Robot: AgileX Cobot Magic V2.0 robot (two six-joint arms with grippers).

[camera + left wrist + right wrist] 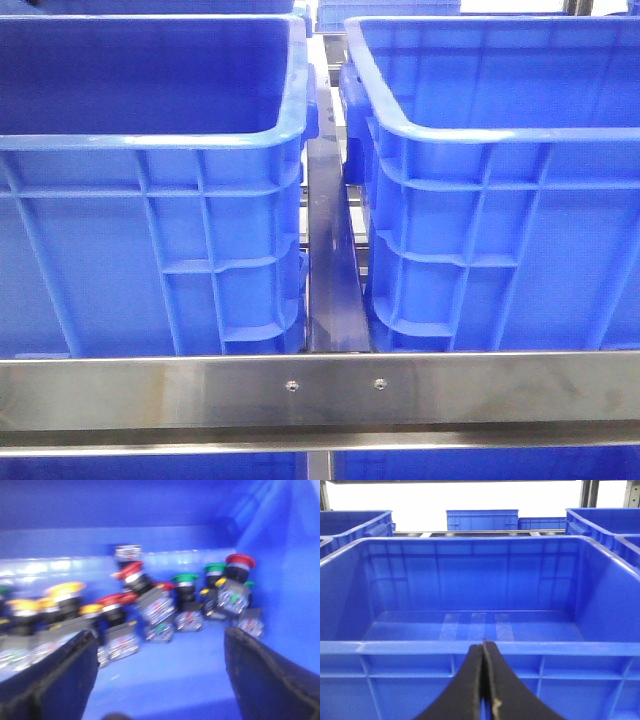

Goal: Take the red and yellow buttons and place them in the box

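Observation:
In the left wrist view, a heap of push buttons lies on the floor of a blue bin: red buttons (131,570) (240,560), yellow buttons (65,589) and green ones (185,578). My left gripper (160,667) hangs open above the bare bin floor in front of them, with nothing between its fingers (60,672). The view is blurred. In the right wrist view, my right gripper (484,647) is shut and holds nothing, just outside the near rim of an empty blue box (470,647). Neither gripper shows in the front view.
The front view shows two tall blue crates, left (150,140) and right (500,130), with a narrow gap and a metal rail (330,270) between them. A steel bar (320,390) runs across in front. More blue crates (482,520) stand beyond the empty box.

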